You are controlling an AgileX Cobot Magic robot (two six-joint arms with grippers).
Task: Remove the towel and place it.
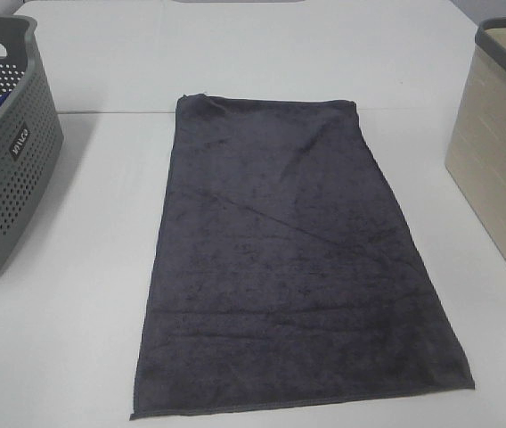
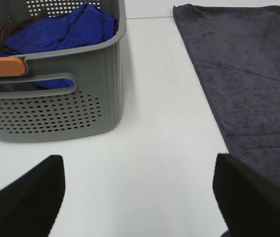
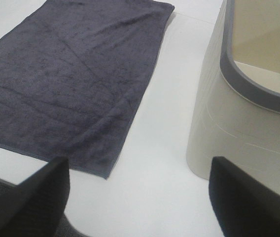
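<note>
Here, towel (image 1: 293, 259) flat between grey basket (image 1: 4, 152) and beige basket (image 1: 502, 152), left claw (image 2: 137, 192) and right claw (image 3: 137, 192) wide, empty.

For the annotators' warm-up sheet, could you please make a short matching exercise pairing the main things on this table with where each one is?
Things:
1. towel
2. grey perforated basket
3. beige basket
4. blue cloth

Places:
A. at the table's right edge in the high view
B. spread flat in the middle of the table
C. inside the grey basket
D. at the table's left edge in the high view

Pairs: 1-B, 2-D, 3-A, 4-C
</note>
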